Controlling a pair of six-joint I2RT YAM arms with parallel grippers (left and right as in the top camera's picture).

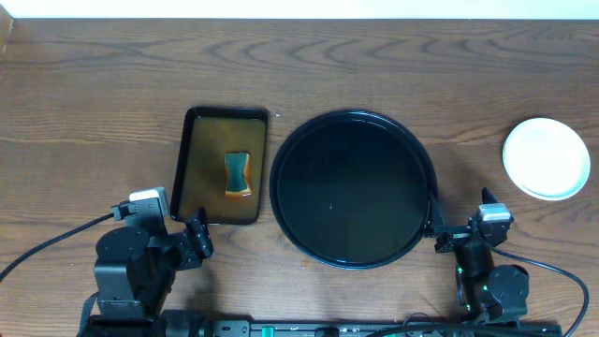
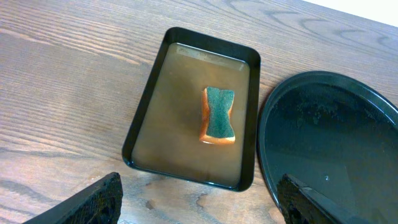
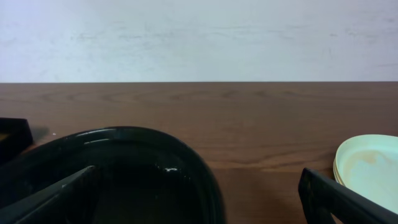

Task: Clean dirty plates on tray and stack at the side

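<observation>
left gripper (image 2: 199, 208) is spread wide with nothing between its fingers. its two dark fingertips (image 2: 93, 200) sit at the bottom corners of the left wrist view, above the near edge of the tabletop (image 1: 94, 112). right gripper (image 3: 199, 202) is likewise spread and empty, and hangs by the near right rim of the tray (image 1: 351, 187). both arms are held well above the table at the near edge, touching nothing.

the tray holds no plates; its glossy black floor is bare in the overhead view and in both wrist views. the plates (image 1: 547, 157) sit in one pile on the tabletop, well apart from the tray at the far right. the right wrist view shows a pale mint plate on top with the rims of others under it, though the count cannot be made out. no orange squiggles show on the top plate, only a faint tan haze that could be a leftover smear or just the light.

the sponge (image 1: 239, 173) lies green side up in the rectangular tray (image 1: 201, 168), just left of the round one, in shallow brownish liquid.

as far as can be judged, the wiping and stacking are done and little or nothing is left, save perhaps a check of that haze.
</observation>
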